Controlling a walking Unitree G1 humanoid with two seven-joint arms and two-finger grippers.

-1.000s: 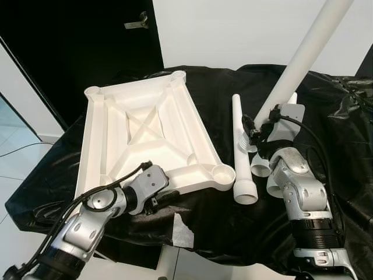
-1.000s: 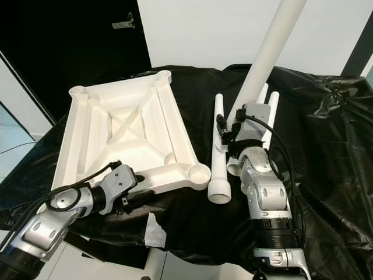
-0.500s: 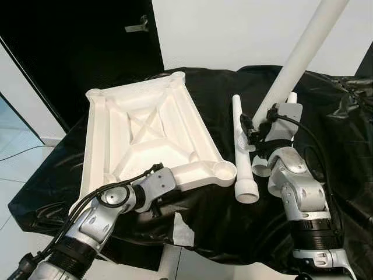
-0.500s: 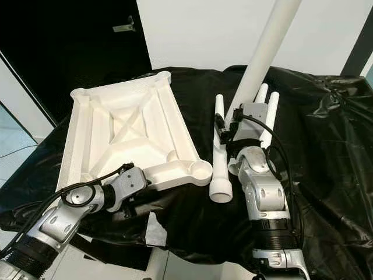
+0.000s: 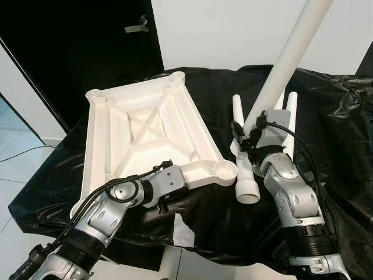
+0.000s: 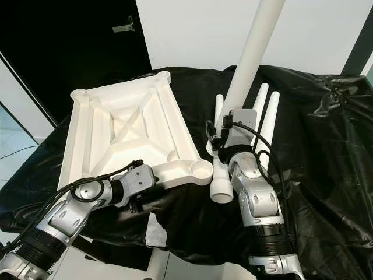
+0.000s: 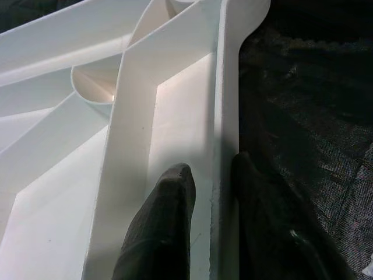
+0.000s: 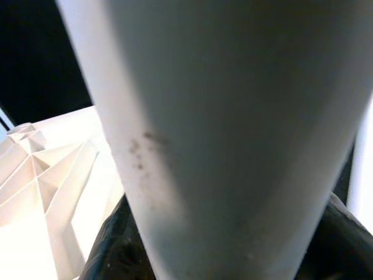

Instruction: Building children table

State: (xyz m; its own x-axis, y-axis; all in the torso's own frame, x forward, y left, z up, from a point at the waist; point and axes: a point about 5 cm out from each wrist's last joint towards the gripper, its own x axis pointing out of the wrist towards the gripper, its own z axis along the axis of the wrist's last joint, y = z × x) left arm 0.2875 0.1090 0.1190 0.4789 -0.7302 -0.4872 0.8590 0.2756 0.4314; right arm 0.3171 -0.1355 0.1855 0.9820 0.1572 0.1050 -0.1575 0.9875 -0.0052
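My left gripper [image 7: 204,192] stands open astride the tabletop [image 5: 145,134] rim; my right gripper [image 5: 249,140] grasps a leg [image 5: 288,55], raised for socketing.

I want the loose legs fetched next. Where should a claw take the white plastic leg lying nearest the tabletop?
Probably mid-shaft on the white plastic leg, from above: the tube lies flat on the black cloth, its flared end wider.
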